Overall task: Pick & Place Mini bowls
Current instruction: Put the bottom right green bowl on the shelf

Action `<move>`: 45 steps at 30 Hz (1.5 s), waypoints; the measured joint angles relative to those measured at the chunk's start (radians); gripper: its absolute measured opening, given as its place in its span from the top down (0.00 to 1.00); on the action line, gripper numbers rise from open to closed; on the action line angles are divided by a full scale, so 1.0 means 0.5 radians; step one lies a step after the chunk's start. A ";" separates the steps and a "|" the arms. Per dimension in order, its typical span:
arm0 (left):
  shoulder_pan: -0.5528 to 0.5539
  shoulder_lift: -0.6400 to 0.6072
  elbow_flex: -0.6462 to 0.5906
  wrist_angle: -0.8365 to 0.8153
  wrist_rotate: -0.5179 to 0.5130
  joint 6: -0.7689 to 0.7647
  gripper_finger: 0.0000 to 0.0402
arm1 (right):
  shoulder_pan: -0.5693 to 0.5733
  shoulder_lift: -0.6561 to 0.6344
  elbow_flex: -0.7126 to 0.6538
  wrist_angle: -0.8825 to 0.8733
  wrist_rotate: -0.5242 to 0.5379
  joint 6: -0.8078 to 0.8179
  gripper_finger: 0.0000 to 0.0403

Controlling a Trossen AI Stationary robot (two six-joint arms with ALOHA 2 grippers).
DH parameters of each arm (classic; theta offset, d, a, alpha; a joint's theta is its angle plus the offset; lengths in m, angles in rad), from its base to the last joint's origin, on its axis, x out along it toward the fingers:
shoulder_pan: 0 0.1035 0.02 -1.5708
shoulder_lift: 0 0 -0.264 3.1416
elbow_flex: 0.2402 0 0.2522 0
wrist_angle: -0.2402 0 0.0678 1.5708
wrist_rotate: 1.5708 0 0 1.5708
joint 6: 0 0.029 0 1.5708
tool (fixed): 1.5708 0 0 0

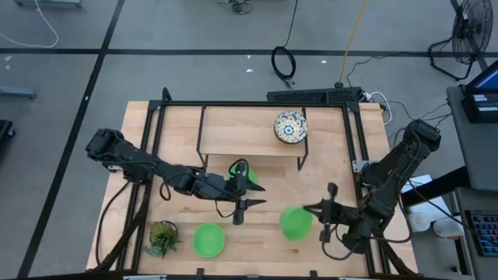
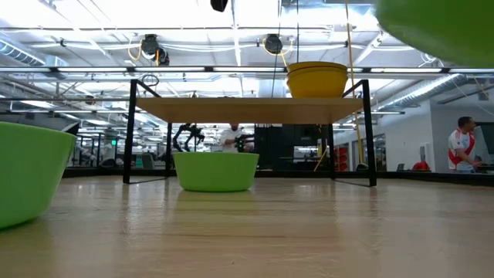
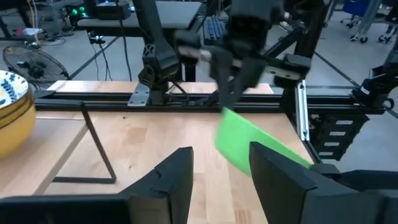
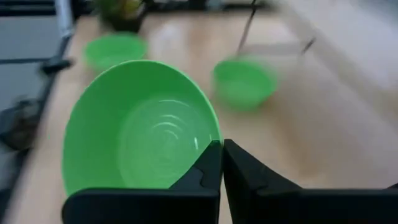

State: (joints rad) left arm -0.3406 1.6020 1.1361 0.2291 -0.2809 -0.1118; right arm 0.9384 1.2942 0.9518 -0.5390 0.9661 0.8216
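We see the right gripper (image 4: 221, 163) with its fingers (image 4: 202, 174) pinched together on the rim of a green bowl (image 4: 140, 134), which hangs tilted and clear of the bench (image 1: 257, 241) near its front right part; in the low view that bowl (image 2: 436, 27) shows only as a green curve at the top corner. The left gripper (image 3: 221, 171) sits near the middle of the bench with its fingers (image 3: 177, 171) parted and nothing between them, pointing toward the lifted bowl and the right arm beyond it. A second green bowl (image 1: 237, 173) rests on the bench just beside the left gripper, just in front of a low shelf (image 1: 249, 128). A third green bowl (image 1: 208, 239) sits near the front edge, close to a small potted plant (image 1: 162, 237). On the shelf stands a bowl with a blue, white and yellow floral pattern inside (image 1: 290, 127) and yellow outside. The bench is pale wood inside a black frame (image 1: 156, 128). Beyond it we see a large hall with ceiling lights, a floor fan (image 1: 471, 35), cables on the floor, and a person in a white and red shirt (image 2: 461, 147) at the far right.
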 joint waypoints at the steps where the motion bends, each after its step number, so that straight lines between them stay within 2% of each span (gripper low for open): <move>1: -0.002 0.000 0.000 0.001 0.000 0.001 0.61 | -0.005 0.000 0.000 0.013 0.117 -0.088 1.00; 5: -0.002 0.000 0.000 0.013 0.003 -0.002 0.63 | -0.020 0.000 0.000 0.171 0.636 -0.531 1.00; 9: -0.001 0.000 0.000 0.012 0.002 0.060 0.63 | -0.025 0.000 0.000 0.551 1.145 -1.177 1.00; 10: -0.001 0.000 0.000 0.013 0.001 0.135 0.63 | -0.025 0.000 0.000 0.644 1.200 -1.339 1.00; 13: -0.031 0.000 0.000 0.010 -0.029 0.381 0.63 | -0.078 0.001 0.001 0.878 1.206 -1.774 1.00; 16: -0.061 0.029 0.003 0.019 -0.131 0.522 0.63 | -0.161 0.005 0.001 0.995 1.213 -2.029 1.00; 19: -0.098 0.071 0.002 -0.041 -0.416 0.593 0.60 | -0.258 0.021 0.001 1.040 1.208 -2.207 1.00; 23: -0.112 0.135 -0.004 -0.020 -0.934 0.581 0.50 | -0.398 0.029 0.001 1.042 1.211 -2.294 1.00; 25: -0.084 0.153 0.006 0.055 -1.045 0.533 0.44 | -0.455 0.033 0.001 1.041 1.208 -2.339 1.00; 27: -0.053 0.151 0.001 0.067 -1.057 0.459 0.38 | -0.517 0.030 0.001 1.058 1.211 -2.392 1.00; 34: 0.077 0.148 0.002 0.175 -0.782 0.096 0.26 | -0.653 0.031 0.001 1.083 1.209 -2.423 1.00; 39: 0.174 0.166 0.002 0.191 -0.786 0.023 0.26 | -0.674 0.031 0.000 1.166 1.201 -2.419 1.00; 45: 0.264 0.163 0.001 0.244 -0.784 -0.003 0.30 | -0.674 0.031 0.000 1.203 1.138 -2.388 1.00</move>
State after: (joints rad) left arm -0.2088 1.6837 1.1366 0.3510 -0.6727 -0.1135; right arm 0.6014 1.3094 0.9520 0.0627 1.5353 -0.3724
